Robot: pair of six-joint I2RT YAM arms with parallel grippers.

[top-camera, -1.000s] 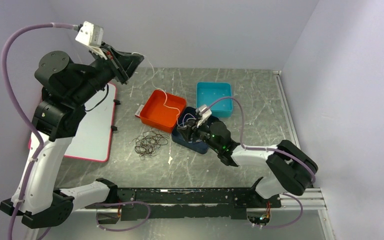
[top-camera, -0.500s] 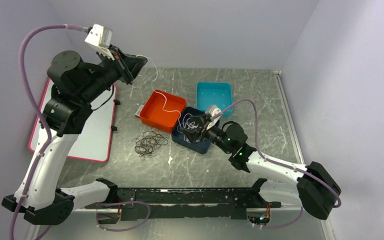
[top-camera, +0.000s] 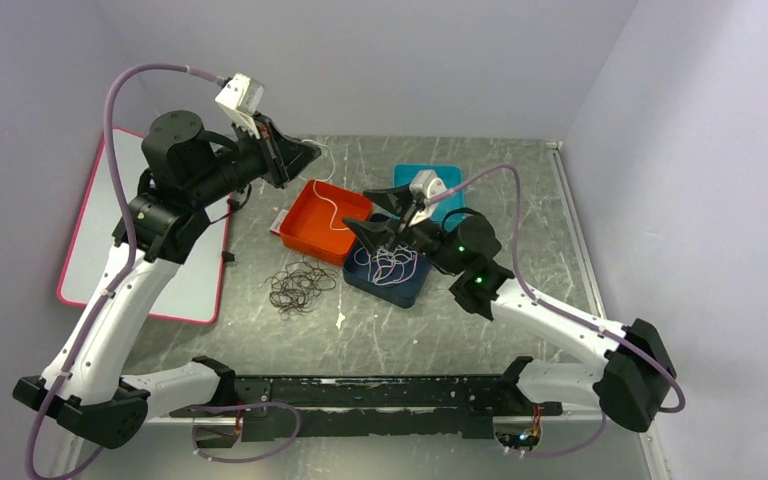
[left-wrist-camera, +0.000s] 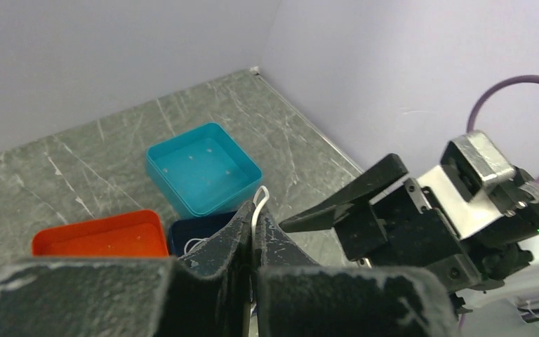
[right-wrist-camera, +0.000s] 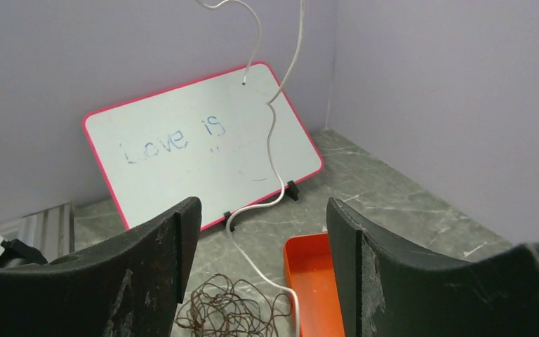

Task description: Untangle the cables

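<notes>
My left gripper [top-camera: 312, 153] hangs high over the back of the table, shut on the white cable [left-wrist-camera: 255, 208]. That cable [top-camera: 331, 208] drops in curves across the orange tray [top-camera: 305, 232] toward a tangle of cables [top-camera: 392, 265] in the dark blue tray [top-camera: 412, 292]. My right gripper [top-camera: 365, 213] hovers above that tray's far edge, open and holding nothing. In the right wrist view the white cable [right-wrist-camera: 272, 137] dangles ahead of the open gripper [right-wrist-camera: 263, 217], touching neither finger. A separate pile of dark cables [top-camera: 300, 287] lies on the table.
A teal tray [top-camera: 445, 180] stands behind the dark blue one, partly under my right wrist. A pink-rimmed whiteboard [top-camera: 192, 270] leans at the left. The pale lavender walls close in at the back and right.
My left arm swung right, carrying the white cable over the orange tray. My right gripper rose off the dark blue tray, shifted toward the back and opened wider.
</notes>
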